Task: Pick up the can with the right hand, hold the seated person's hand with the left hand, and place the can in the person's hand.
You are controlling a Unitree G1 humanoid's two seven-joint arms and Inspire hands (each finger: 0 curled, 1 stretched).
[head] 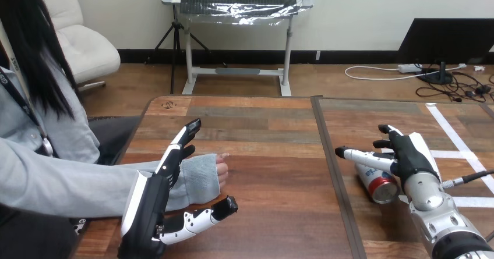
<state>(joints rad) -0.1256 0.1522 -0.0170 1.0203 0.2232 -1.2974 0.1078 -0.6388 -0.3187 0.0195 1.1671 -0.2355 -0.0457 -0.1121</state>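
Reaching up in front of the person's grey sleeve at the lower left of the frame, the left hand is spread wide. Its fingers point up across the sleeve and its thumb juts right beneath it, with nothing curled round the wrist. The person's hand, one loose fist, pokes from the cuff. At the lower right the right hand is relaxed and open, its thumb stretched over the single can. Whether they touch I cannot tell. The can lies on its side on the desk, silver end toward the bottom edge.
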